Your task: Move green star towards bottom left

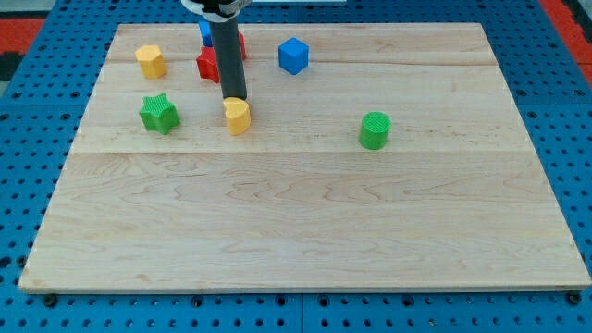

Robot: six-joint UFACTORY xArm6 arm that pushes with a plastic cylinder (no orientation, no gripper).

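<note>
Near the top-left corner of the wooden tabletop [305, 213], a cluster of small blocks sits around the dark rod [228, 63], which comes down from the top edge of the view. There is no hand or jaw to open or close here; the arm ends only in this rod, and my tip [235, 98] rests just above the yellow heart-shaped block [238, 117], touching it or very nearly so; I cannot tell which. The green star [159, 113] lies to the view's left of that yellow block, close to the left edge of the table and apart from the tip. Above the star, nearer the top-left corner, stands a yellow block [151, 61] of roughly hexagonal shape. A red block [209, 64] sits just left of the rod, partly hidden behind it, and a blue block [205, 30] peeks out above it, shape unclear. A blue cube [293, 55] stands right of the rod near the top edge. A green cylinder [375, 130] stands alone toward the right side, well apart from the others.
</note>
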